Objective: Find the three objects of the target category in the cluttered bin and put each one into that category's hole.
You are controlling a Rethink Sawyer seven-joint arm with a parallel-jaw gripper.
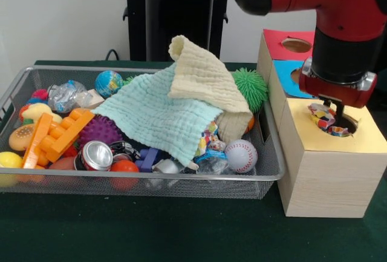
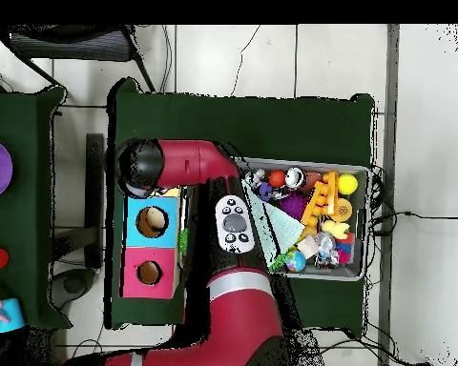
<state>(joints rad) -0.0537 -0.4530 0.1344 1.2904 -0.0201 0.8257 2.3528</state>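
One polka-dot fabric piece (image 1: 325,118) was at the hole (image 1: 346,124) of the yellow-topped box (image 1: 329,153), bunched on the hole's rim and partly inside it, directly under the gripper (image 1: 331,106). Whether the gripper gripped the fabric or had let it go could not be told; the fingers showed at the hole, but not their tips. Judged from this, one delivery was in hand or just finished. Whether anything already lay inside the box could not be seen. In the bin (image 1: 151,180) a second scrap of dotted fabric (image 1: 208,138) showed below the mint-green cloth (image 1: 160,117), near the baseball (image 1: 240,155); a third was not visible, likely buried under the mint cloth or the cream cloth (image 1: 202,77). So at least one item, probably two, seemed left to find. The arm (image 1: 338,8) came down over the boxes, wrist vertical above the yellow top. Overhead, the arm (image 2: 190,162) covered the yellow box by the tabletop's left edge; the blue box (image 2: 153,221) and red box (image 2: 149,273) stood clear.
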